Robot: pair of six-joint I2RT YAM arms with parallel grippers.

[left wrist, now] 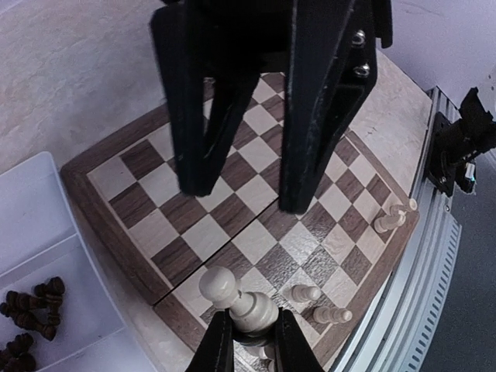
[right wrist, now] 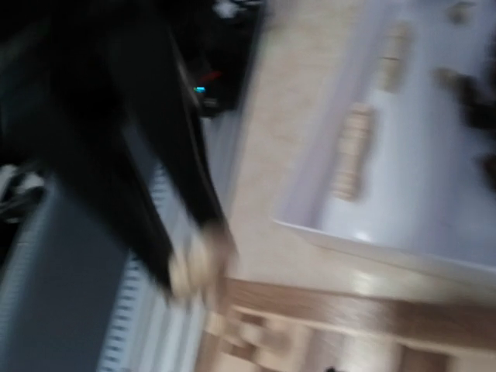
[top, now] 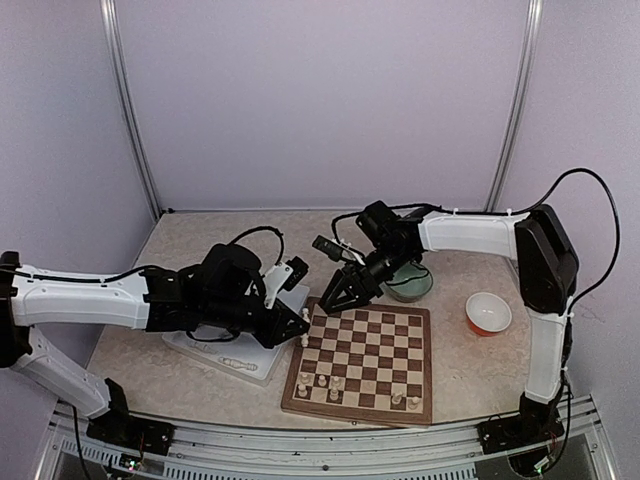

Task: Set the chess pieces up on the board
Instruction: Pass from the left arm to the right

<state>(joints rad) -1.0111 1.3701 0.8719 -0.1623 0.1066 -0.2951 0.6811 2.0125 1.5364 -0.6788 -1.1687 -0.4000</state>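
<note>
The wooden board (top: 368, 352) lies in front of both arms. Several cream-white pieces (top: 322, 381) stand in its near rows, two more near the right corner (top: 405, 400). My left gripper (top: 303, 328) hangs over the board's left edge, shut on a tall cream-white piece (left wrist: 248, 306); in the left wrist view its fingers (left wrist: 219, 341) clamp the piece's middle above the near-left squares (left wrist: 252, 322). My right gripper (top: 337, 306) is over the board's far-left corner, its fingers (left wrist: 310, 116) spread apart with nothing between them. Dark pieces (left wrist: 31, 310) lie in the white tray (left wrist: 46, 232). The right wrist view is motion-blurred.
The white divided tray (top: 215, 352) sits left of the board under my left arm, with cream pieces in it (right wrist: 353, 151). A green dish (top: 412, 285) is behind the board and a red-and-white bowl (top: 488, 313) to its right. The table's metal front rail (left wrist: 434, 256) runs close by.
</note>
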